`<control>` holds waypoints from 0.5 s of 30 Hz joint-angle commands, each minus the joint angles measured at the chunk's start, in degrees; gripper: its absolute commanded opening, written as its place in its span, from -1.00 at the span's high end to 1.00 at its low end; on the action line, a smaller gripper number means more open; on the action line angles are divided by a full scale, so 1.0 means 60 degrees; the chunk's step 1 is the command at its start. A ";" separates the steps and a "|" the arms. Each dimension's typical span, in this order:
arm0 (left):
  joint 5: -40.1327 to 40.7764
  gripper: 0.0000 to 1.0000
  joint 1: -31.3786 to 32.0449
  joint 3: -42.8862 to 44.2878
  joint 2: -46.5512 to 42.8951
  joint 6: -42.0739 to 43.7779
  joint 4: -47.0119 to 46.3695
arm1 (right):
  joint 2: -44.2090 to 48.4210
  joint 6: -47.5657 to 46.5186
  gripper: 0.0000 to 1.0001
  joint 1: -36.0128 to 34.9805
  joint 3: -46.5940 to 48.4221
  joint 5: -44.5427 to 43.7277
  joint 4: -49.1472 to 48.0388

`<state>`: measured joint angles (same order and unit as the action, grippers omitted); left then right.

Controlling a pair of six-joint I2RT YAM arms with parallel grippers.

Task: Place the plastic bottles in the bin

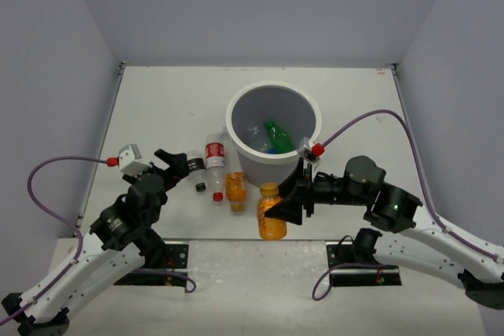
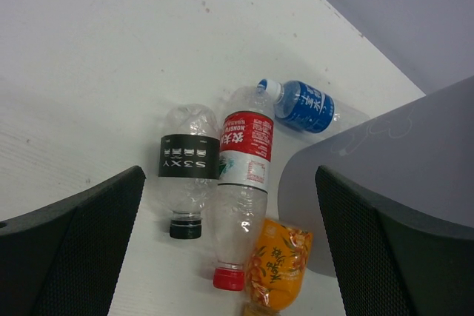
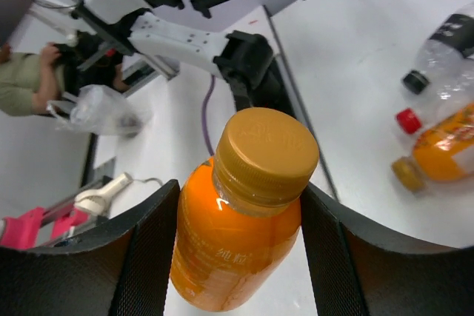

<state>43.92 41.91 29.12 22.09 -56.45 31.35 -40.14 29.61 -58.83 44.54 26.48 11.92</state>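
A white counter sits boxed in by pale lilac walls. The right pincer is clamped on an orange bottle just below its cap and just beside the bin, probably a hold meant for lifting it over the rim. The left pincer hangs spread wide above four bottles lying close together left of the bin: the black-label bottle, the red-label bottle, the blue-label bottle and a second orange bottle. Likely it is choosing one. A green bottle lies inside the bin.

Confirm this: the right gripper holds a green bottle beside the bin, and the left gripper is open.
One slip: the right gripper holds an orange bottle, not a green one, as the right wrist view shows. It is beside the bin, and the left gripper is open.
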 commanded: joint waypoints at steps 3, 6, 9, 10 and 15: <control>0.0531 -1.00 0.0017 0.0068 -0.0036 -0.0185 0.0046 | -0.0660 -0.0930 0.90 -0.0039 0.2441 -0.3707 0.0699; 0.0535 -1.00 0.0017 0.0090 0.0006 -0.0227 0.0066 | -0.1030 -0.0906 0.90 -0.0028 0.3147 -0.6474 0.0753; 0.0521 -1.00 0.0017 0.0082 0.0153 -0.0246 0.0048 | -0.1619 -0.0995 0.87 0.0071 0.3687 -0.9310 0.0701; 0.0508 -1.00 0.0017 0.0082 0.0189 -0.0246 0.0039 | -0.1853 -0.1064 0.87 0.0268 0.3782 -0.9941 0.0620; 0.0502 -1.00 0.0017 0.0120 0.0454 -0.0260 0.0048 | -0.3047 -0.0670 0.67 0.1604 0.3763 -0.9419 0.0655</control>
<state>44.36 41.91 29.12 23.44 -56.50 31.46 -52.86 24.48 -54.51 66.49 -23.41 15.66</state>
